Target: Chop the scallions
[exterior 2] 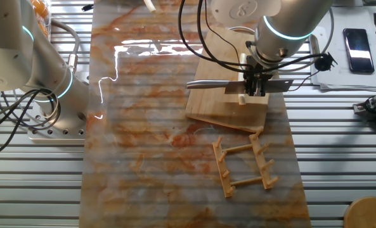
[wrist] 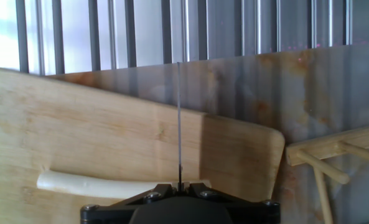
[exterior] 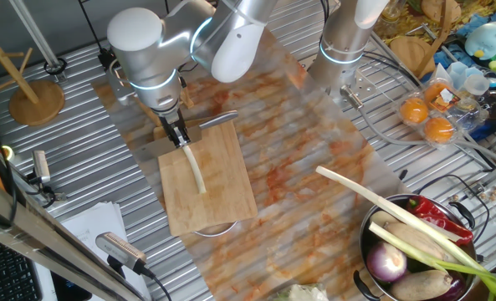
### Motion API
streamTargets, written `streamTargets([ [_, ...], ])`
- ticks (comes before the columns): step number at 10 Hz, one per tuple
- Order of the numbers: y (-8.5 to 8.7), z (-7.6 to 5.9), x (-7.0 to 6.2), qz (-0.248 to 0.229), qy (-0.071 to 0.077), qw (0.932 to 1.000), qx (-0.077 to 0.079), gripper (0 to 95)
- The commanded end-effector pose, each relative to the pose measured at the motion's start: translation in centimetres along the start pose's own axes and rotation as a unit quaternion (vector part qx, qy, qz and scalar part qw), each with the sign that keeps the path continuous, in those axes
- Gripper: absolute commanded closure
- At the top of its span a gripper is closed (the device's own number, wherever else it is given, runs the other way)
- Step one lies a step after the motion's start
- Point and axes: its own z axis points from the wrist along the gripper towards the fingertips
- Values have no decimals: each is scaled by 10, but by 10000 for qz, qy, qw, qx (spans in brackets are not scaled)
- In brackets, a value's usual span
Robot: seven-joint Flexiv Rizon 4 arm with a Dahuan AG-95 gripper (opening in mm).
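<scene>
One thin cream-white scallion stalk (exterior: 196,170) lies whole on the wooden cutting board (exterior: 218,201). My gripper (exterior: 179,134) hangs over the stalk's far end, shut on a knife (exterior: 217,120) whose blade sticks out sideways. The other fixed view shows the gripper (exterior 2: 254,85), the flat grey blade (exterior 2: 212,83) and the scallion tip (exterior 2: 243,99) just below it. In the hand view the blade (wrist: 178,124) shows edge-on as a thin dark line rising from the gripper (wrist: 179,185). The scallion (wrist: 97,185) runs left from under it across the board (wrist: 78,137).
A wooden rack (exterior 2: 245,166) lies beside the board. A metal bowl (exterior: 366,242) at the right holds a purple onion (exterior: 388,264), a red pepper (exterior: 440,219) and a long leafy stalk (exterior: 373,199). A second arm's base (exterior 2: 51,95) stands behind the mat.
</scene>
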Motion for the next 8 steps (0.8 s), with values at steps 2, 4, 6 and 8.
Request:
streamTargets([
  [2, 0, 2, 2, -13, 25, 10000, 10, 950],
  [4, -2, 6, 7, -48, 19, 10000, 8, 950],
  [6, -3, 7, 9, -39, 18, 10000, 6, 950],
  [8, -4, 8, 10, -46, -4, 10000, 15, 950],
])
